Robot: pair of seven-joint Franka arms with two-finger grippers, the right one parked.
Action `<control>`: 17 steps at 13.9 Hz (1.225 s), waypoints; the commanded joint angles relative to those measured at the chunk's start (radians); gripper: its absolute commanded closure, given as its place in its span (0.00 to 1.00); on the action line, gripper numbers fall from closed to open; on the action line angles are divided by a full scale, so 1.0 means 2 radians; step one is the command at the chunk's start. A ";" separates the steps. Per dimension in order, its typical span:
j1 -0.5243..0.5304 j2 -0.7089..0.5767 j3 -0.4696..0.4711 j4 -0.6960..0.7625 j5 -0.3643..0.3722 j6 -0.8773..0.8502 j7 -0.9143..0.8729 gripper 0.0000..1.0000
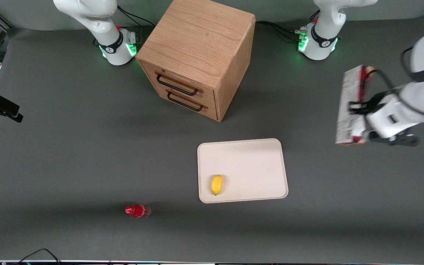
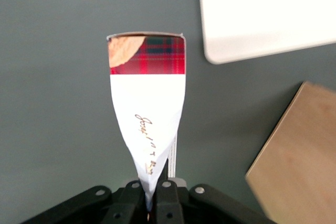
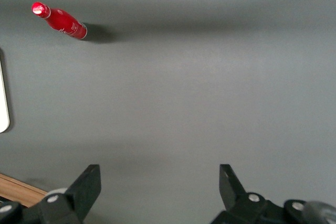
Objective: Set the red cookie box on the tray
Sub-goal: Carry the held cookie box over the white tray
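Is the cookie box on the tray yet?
No. The gripper holds the cookie box in the air, beside the tray.

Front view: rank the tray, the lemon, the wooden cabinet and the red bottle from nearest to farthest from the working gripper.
The gripper holds the red cookie box above the table at the working arm's end.
1. Tray, nearest, mid-table.
2. Lemon on the tray and wooden cabinet: too close to call.
3. Red bottle, farthest, toward the parked arm's end.
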 commanded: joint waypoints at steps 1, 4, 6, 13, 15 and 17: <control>0.007 0.038 -0.054 -0.015 0.002 0.077 -0.087 1.00; 0.005 0.101 -0.092 -0.025 0.009 0.177 -0.140 1.00; 0.001 0.134 -0.107 -0.031 0.034 0.230 -0.181 1.00; -0.008 0.202 -0.117 -0.075 0.106 0.370 -0.258 1.00; -0.007 0.201 -0.117 -0.074 0.106 0.369 -0.258 0.01; -0.002 0.178 -0.117 -0.072 0.104 0.346 -0.258 0.00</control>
